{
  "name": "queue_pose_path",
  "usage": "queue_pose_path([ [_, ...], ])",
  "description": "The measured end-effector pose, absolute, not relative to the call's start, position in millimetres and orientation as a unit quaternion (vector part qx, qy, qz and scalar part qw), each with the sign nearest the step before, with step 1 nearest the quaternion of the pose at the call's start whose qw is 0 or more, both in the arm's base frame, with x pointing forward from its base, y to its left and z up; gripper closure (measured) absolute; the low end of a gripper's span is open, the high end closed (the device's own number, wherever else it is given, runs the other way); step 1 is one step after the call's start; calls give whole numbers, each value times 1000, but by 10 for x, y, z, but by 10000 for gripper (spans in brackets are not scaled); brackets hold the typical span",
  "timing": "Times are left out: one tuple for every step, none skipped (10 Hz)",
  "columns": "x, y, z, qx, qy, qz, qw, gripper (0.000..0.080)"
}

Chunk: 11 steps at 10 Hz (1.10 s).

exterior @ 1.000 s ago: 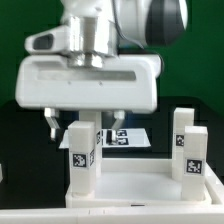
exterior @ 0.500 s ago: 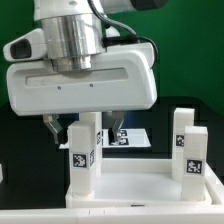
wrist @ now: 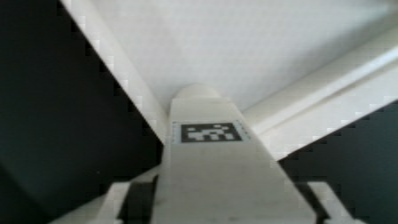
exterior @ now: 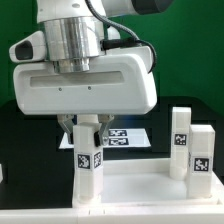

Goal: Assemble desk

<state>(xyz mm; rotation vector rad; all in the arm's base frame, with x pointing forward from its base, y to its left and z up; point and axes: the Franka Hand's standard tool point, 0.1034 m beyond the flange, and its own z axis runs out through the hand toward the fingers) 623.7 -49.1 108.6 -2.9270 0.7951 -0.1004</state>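
Closing in from both sides, the arm's two-finger gripper [exterior: 89, 127] stands directly over the top of a short square white plastic leg [exterior: 89, 160] that carries a black-and-white square tag on its face, and its two fingers sit tight against the leg's upper part, so the jaws look narrowed onto it and appear to clasp it, though the contact itself is partly hidden under the broad white gripper body [exterior: 88, 82]. In the wrist view the same leg [wrist: 217, 160] rises between the two pale fingertips [wrist: 121, 200], its tag facing the camera, with the white rimmed surface spreading beyond it. This held leg stands upright at a corner of the large rectangular white plastic tabletop [exterior: 140, 188] with its raised rim, on the exterior view's left. Two more upright white tagged legs [exterior: 190, 150] stand at the tabletop's front and back corners on the exterior view's right, well apart from the gripper. Behind the tabletop, the flat white marker board [exterior: 122, 137] printed with tags lies on the black table [exterior: 25, 130], partly hidden by the gripper, and a green backdrop [exterior: 195, 60] closes the scene
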Motion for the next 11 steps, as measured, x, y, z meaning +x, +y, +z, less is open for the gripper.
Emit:
queue_pose_path([
  [6237, -489, 1085, -957, 285, -32, 54, 515],
  [6250, -474, 1082, -931, 358, -30, 55, 515],
  [6262, -459, 1081, -892, 448, -28, 56, 515],
  [6278, -448, 1072, -829, 556, -23, 59, 515],
  [6293, -463, 1064, -767, 638, -19, 67, 515],
  [6292, -482, 1063, -759, 647, -20, 72, 515],
  [6291, -479, 1063, -762, 643, -20, 71, 515],
  [6289, -479, 1063, -778, 624, -22, 71, 515],
  [6265, -478, 1070, -828, 556, -32, 68, 514],
  [6268, -478, 1109, -876, 477, -40, 63, 445],
  [6265, -480, 1134, -918, 390, -47, 61, 445],
])
